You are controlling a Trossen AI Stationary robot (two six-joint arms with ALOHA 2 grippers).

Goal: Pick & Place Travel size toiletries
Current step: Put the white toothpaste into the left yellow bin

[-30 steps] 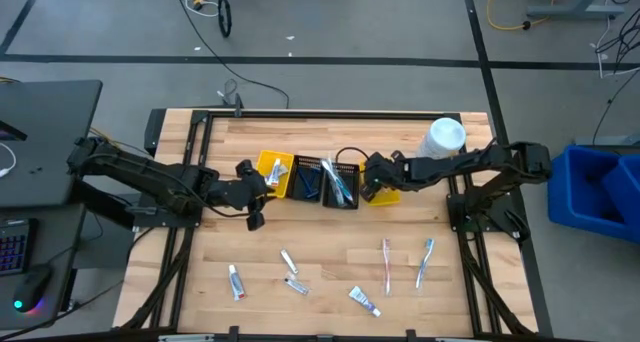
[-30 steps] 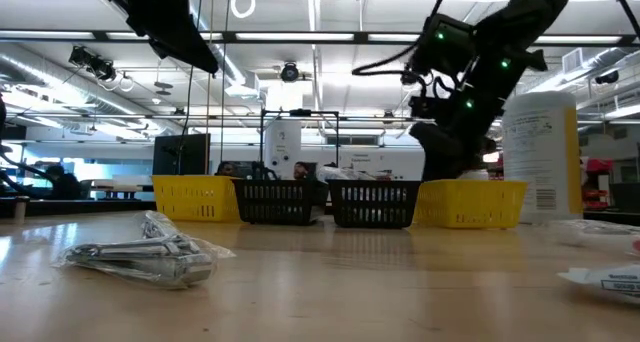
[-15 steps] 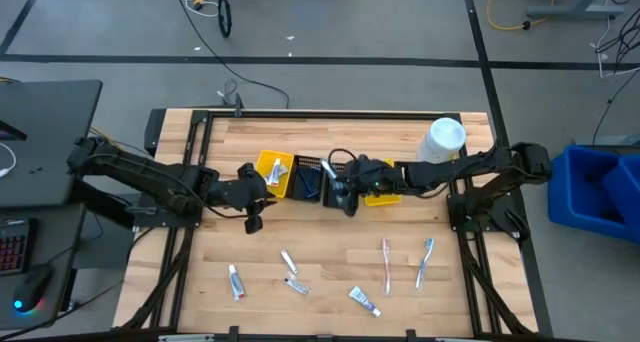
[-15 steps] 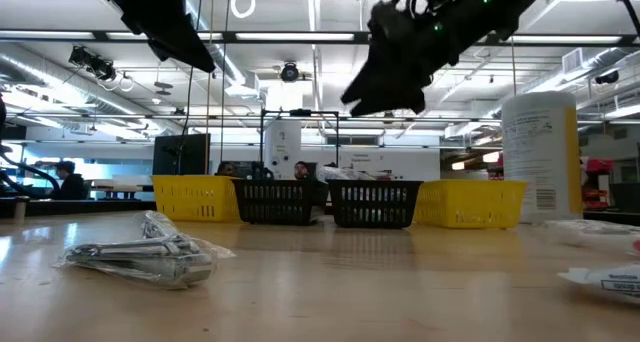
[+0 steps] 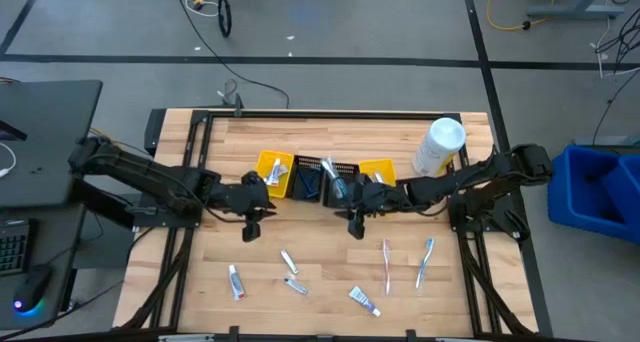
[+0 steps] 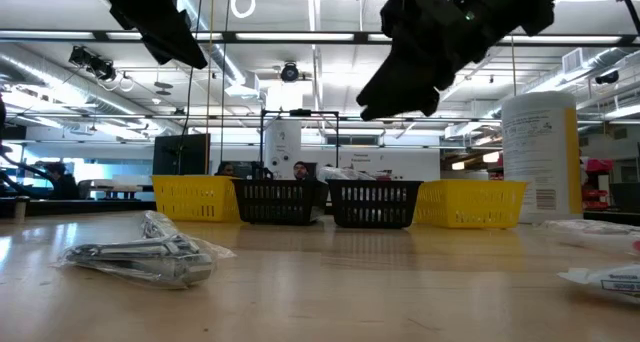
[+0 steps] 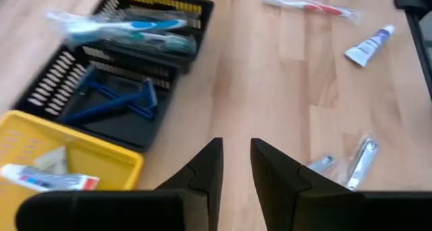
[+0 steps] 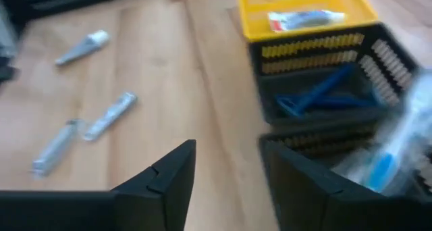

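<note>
Loose toiletries lie flat on the near half of the table: white toothpaste tubes (image 5: 236, 280) (image 5: 288, 261) (image 5: 364, 300), wrapped nail clippers, a pink toothbrush (image 5: 387, 265) and a blue toothbrush (image 5: 425, 262). Four small baskets stand in a row at mid-table. One yellow basket (image 7: 61, 170) holds a tube, one black basket (image 7: 111, 103) blue razors, the other black basket (image 7: 145, 32) toothbrushes. My left gripper (image 5: 250, 228) (image 7: 236, 165) hovers near the left yellow basket (image 5: 275, 172), narrowly open, holding nothing. My right gripper (image 5: 356, 225) (image 8: 226, 170) hovers in front of the black baskets, open, holding nothing.
A large white bottle (image 5: 440, 147) stands upright at the far right, beside the right yellow basket (image 5: 377, 169). Bare wood lies between the basket row and the loose items. A blue bin (image 5: 605, 192) sits off the table's right edge.
My right gripper has swung from above the right yellow basket toward the table's left and near edge, crossing the black baskets, and now hangs just in front of them. The baskets and the loose toiletries have stayed in place.
</note>
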